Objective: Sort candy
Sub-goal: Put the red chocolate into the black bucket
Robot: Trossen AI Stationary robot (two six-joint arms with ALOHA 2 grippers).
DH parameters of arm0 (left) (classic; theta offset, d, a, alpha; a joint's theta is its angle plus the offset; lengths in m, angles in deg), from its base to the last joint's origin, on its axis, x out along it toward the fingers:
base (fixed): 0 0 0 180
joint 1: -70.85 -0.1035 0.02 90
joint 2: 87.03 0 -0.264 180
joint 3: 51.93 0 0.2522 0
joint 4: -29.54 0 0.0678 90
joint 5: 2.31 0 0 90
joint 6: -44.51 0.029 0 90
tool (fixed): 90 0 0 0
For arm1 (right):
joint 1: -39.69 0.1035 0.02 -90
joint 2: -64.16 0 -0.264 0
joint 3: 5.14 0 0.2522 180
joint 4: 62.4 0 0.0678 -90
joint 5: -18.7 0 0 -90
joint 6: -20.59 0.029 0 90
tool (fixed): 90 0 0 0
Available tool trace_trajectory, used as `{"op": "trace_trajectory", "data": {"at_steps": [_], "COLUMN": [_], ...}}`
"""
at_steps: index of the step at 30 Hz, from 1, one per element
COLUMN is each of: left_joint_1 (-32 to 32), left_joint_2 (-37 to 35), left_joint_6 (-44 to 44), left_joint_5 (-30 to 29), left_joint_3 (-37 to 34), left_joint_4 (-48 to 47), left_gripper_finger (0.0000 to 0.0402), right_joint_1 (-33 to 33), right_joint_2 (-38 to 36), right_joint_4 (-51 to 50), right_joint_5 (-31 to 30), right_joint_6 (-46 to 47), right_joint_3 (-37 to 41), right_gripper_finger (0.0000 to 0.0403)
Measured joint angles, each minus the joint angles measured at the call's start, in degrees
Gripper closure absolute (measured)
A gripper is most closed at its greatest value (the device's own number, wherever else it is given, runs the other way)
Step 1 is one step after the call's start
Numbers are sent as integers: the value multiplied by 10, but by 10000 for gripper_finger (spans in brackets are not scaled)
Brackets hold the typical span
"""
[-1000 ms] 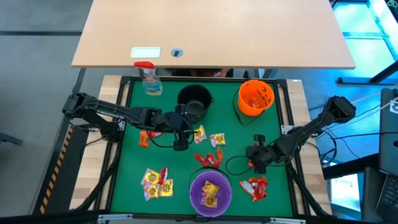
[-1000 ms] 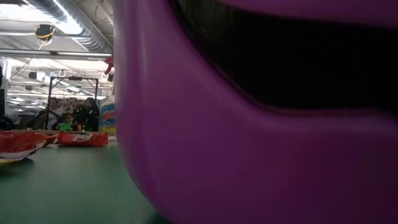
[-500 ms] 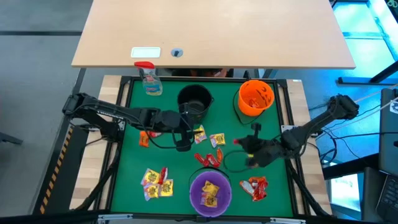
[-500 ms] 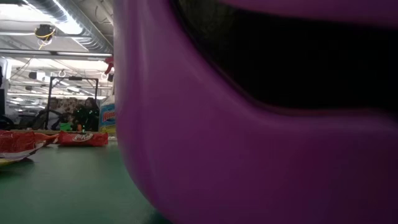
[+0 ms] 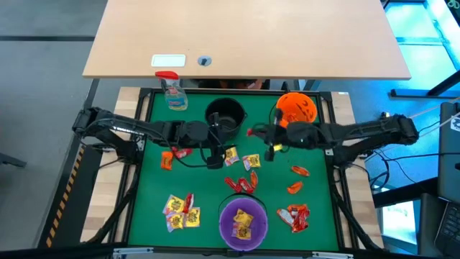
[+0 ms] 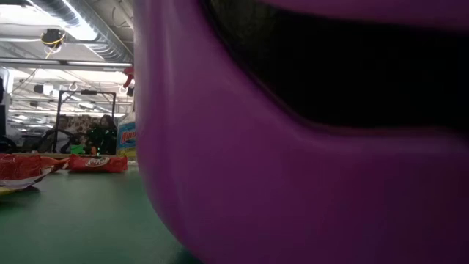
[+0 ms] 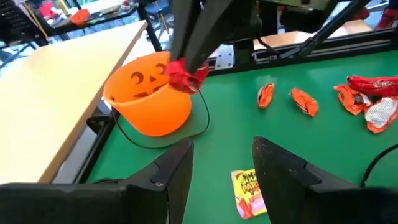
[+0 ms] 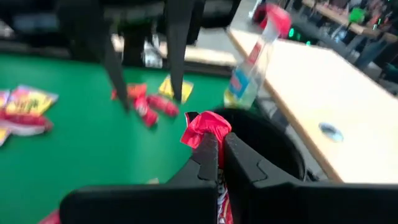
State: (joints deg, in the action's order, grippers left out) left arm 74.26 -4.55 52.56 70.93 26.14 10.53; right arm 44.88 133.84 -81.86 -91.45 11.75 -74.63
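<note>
Purple plastic from the bowl (image 6: 293, 183) fills the low view, hiding both arms; the high and wrist views show jaws. The right gripper (image 8: 216, 144) is clamped on a crumpled red candy (image 8: 205, 127) beside the black bucket (image 8: 261, 140). The left gripper (image 7: 221, 155) hangs spread and empty over a yellow packet (image 7: 249, 190), probably not touching it.
</note>
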Motion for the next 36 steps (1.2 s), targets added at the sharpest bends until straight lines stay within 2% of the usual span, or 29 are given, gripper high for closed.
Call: {"op": "trace_trajectory", "data": {"at_steps": [6, 13, 18, 23, 29, 36], "left_joint_1": [-36, -45, -40, -37, -32, -25], "left_joint_2": [0, 0, -14, -23, -23, -33], "left_joint_6": [2, 0, -18, -34, -41, -60], "left_joint_5": [-48, -126, -174, -180, -177, -196], "left_joint_3": [0, 0, -1, 0, -1, -1], "left_joint_4": [-6, -29, -80, -106, -125, -175], "left_gripper_finger": [225, 207, 206, 206, 205, 205], "right_joint_1": [-98, -200, -236, -240, -239, -240], "right_joint_2": [43, 152, 229, 278, 283, 235], "right_joint_4": [96, 166, 167, 165, 160, 9], "right_joint_5": [78, 182, 219, 227, 241, 226], "right_joint_6": [-35, -28, -7, -4, -4, -10], "right_joint_3": [0, -3, -34, -69, -97, -135], "right_gripper_finger": [395, 395, 390, 375, 311, 217]}}
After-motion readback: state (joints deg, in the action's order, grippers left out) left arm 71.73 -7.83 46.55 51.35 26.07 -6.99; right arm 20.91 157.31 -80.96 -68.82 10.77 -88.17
